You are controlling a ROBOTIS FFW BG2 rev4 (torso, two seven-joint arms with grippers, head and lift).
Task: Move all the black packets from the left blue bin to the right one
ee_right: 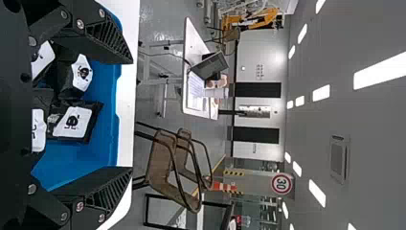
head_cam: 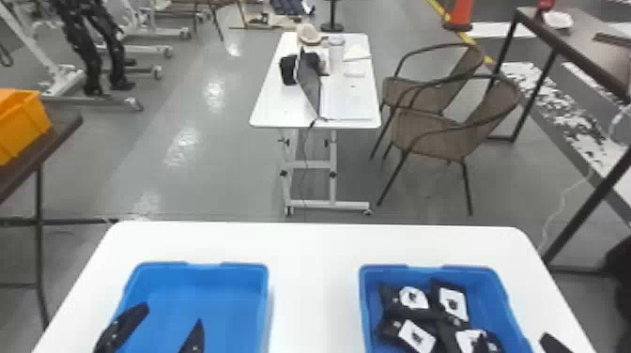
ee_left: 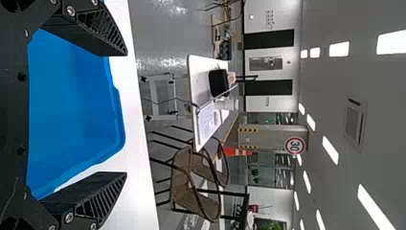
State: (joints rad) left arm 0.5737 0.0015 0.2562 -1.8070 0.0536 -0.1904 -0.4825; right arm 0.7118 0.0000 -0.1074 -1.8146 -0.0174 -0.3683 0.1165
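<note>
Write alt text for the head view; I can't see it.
White-labelled black packets lie in the right blue plastic bin on a white table; the open black left gripper hangs over the left blue bin, whose visible floor is bare. Behind stand brown chairs and another white table.

So the left gripper (head_cam: pixel 173 313) is down at the bottom left of the head view, fingers (ee_left: pixel 103 31) spread wide. Right gripper (head_cam: pixel 552 344) just pokes in near the bottom right corner, and its wrist view has those fingers (ee_right: pixel 107 38) wide apart too.
</note>
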